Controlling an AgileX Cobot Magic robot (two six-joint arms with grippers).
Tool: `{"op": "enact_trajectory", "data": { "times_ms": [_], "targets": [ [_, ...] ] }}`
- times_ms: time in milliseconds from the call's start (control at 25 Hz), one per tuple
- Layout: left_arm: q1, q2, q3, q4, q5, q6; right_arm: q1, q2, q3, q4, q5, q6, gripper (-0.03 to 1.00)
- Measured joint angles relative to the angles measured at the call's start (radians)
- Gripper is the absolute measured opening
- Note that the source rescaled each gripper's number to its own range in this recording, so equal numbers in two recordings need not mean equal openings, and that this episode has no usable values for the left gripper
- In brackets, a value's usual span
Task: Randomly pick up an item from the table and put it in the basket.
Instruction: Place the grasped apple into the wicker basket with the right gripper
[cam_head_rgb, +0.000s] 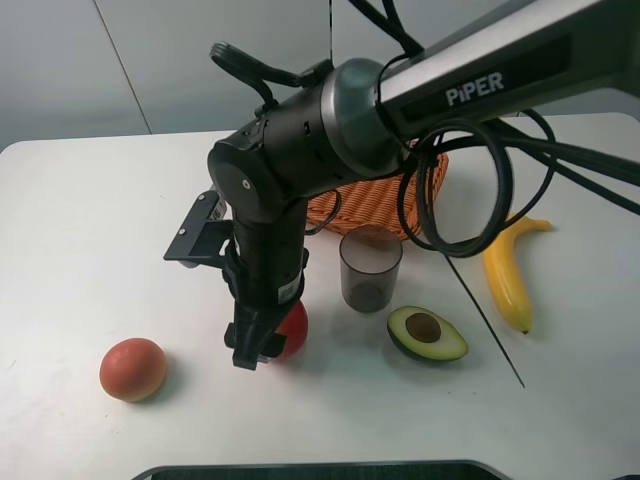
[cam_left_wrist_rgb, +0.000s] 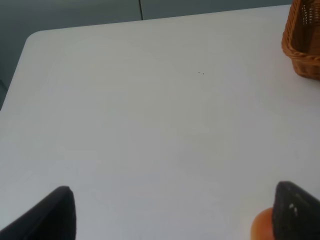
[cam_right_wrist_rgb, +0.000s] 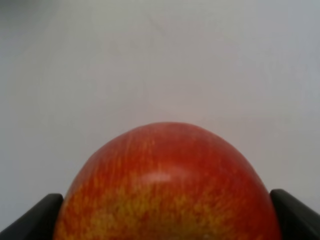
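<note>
Mid-grasp, with the right gripper (cam_right_wrist_rgb: 162, 215) clenched on the red apple (cam_head_rgb: 295, 326) on the worktop (cam_head_rgb: 80, 250) at eight o'clock of the grey cup (cam_head_rgb: 370, 270), left gripper (cam_left_wrist_rgb: 172, 210) released; next, probably lifting past that cup to the wicker basket (cam_head_rgb: 362, 208) at one o'clock.

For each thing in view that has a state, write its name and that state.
Right gripper: shut on apple.
Left gripper: open, empty.
Cup: upright, looks empty.
Avocado: halved, cut side up, pit in.
Banana: whole, unpeeled.
Basket: upright, inside mostly hidden.
</note>
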Motion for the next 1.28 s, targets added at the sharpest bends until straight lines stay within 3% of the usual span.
{"op": "enact_trajectory", "data": {
  "times_ms": [520,720,1280],
  "targets": [
    [0.000,0.000,0.000,0.000,0.000,0.003,0.000,0.000,-0.001,0.000,0.002,0.007,0.05],
    [0.000,0.000,0.000,0.000,0.000,0.001,0.000,-0.039,-0.010,0.000,0.047,0.026,0.05],
    [0.000,0.000,0.000,0.000,0.000,-0.001,0.000,-0.362,-0.010,0.019,0.134,0.231,0.05]
  ]
}}
